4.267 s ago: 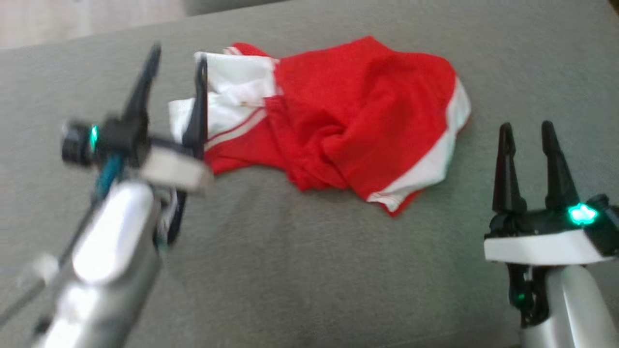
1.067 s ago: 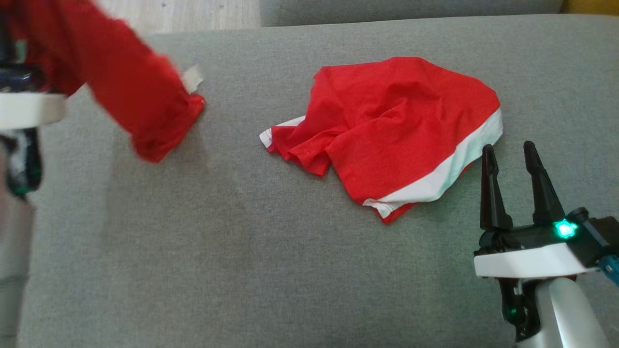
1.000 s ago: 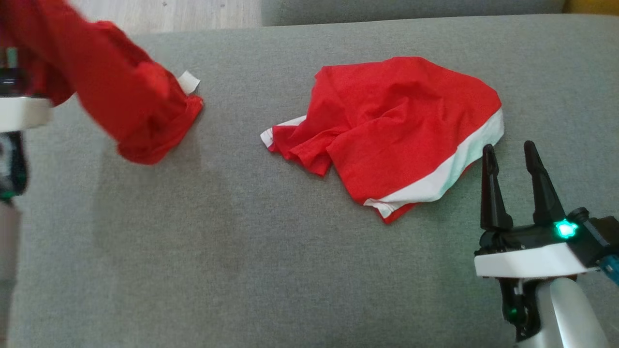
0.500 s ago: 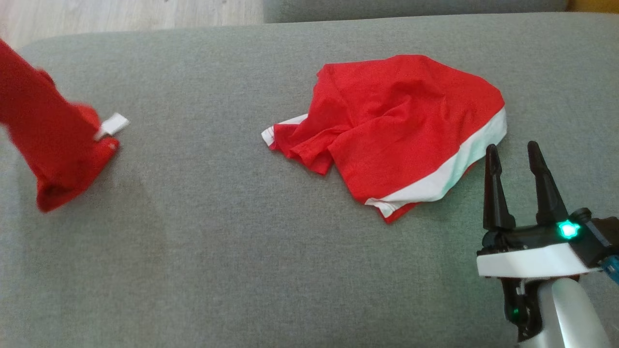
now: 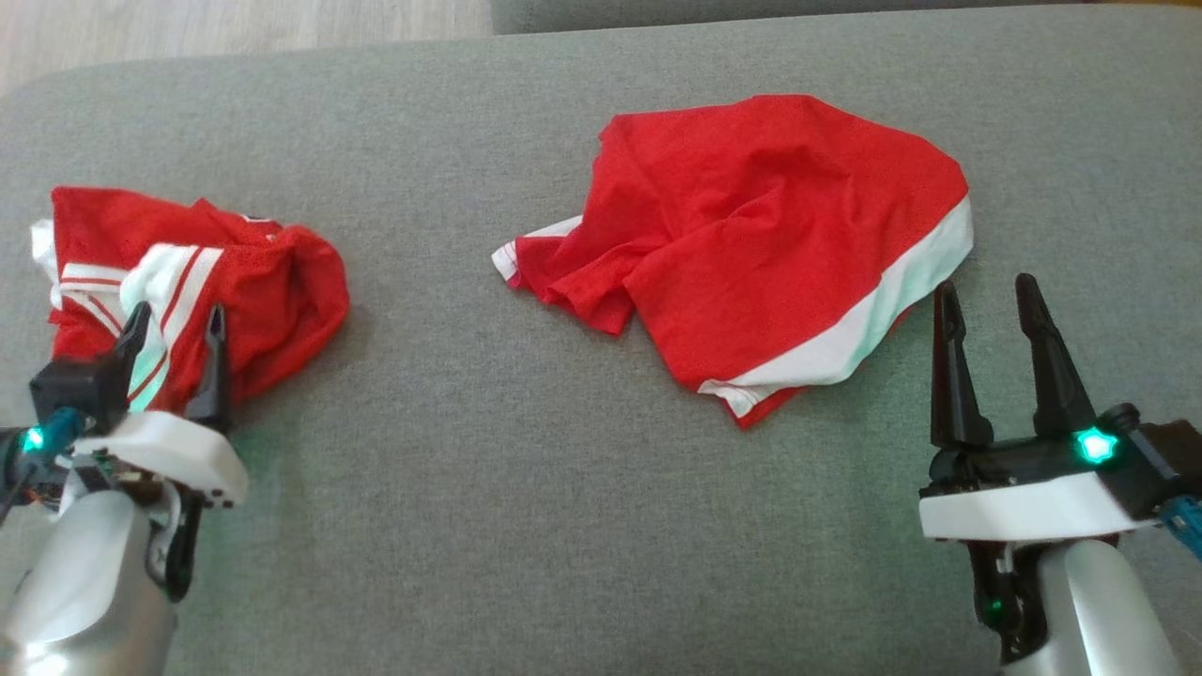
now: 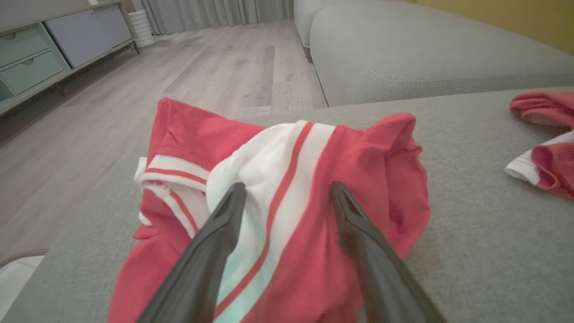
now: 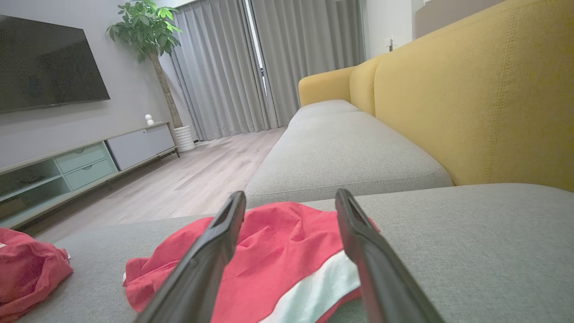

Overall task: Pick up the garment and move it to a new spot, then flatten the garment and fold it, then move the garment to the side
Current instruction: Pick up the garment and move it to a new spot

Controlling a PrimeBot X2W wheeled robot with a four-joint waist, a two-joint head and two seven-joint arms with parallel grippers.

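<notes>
striped garment (image 5: 197,272) just dropped at frame left
head view: left end effector (image 5: 175,340) sprung apart, garment heaped on the sofa cushion (image 5: 526,545), no longer hanging; right end effector (image 5: 981,299) spread, empty. left wrist view: fingers (image 6: 215,242) straddle the heap; flattening looks next.

The garment (image 5: 254,291) was red, with a white panel and thin red and white stripes along its band. It lay crumpled in a loose heap, folded over itself, near the left end of the grey cushion (image 5: 470,526). The striped white part faced up on its left side.
</notes>
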